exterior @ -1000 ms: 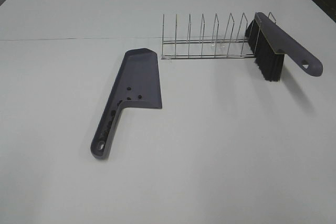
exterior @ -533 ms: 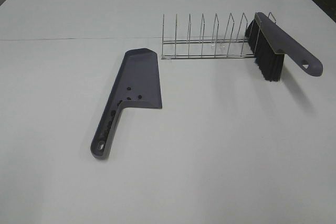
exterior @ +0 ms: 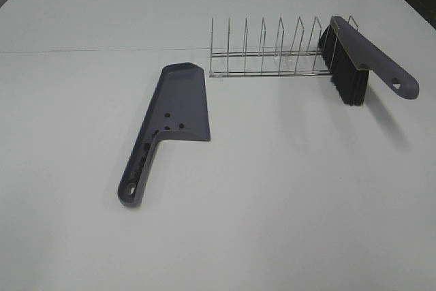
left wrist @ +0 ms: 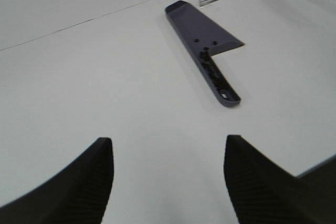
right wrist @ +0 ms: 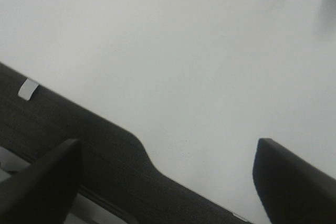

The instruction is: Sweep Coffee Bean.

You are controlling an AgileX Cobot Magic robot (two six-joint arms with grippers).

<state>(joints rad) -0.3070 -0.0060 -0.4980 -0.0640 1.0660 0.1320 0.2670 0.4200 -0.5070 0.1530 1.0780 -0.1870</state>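
Observation:
Several coffee beans (exterior: 168, 127) lie as tiny dark specks on the grey dustpan (exterior: 180, 97), with more along its handle channel (exterior: 139, 161). In the left wrist view the dustpan (left wrist: 197, 24) lies ahead with beans (left wrist: 212, 69) in its handle. The grey brush (exterior: 354, 59) with black bristles leans on the wire rack's right end. My left gripper (left wrist: 168, 182) is open and empty, well short of the dustpan. Above the table's edge my right gripper (right wrist: 168, 182) is open wide and holds nothing. Neither gripper shows in the exterior view.
A chrome wire rack (exterior: 262, 49) stands behind the dustpan on the white table (exterior: 286, 189). A dark strip at the table's edge (right wrist: 79, 129) runs under the right gripper.

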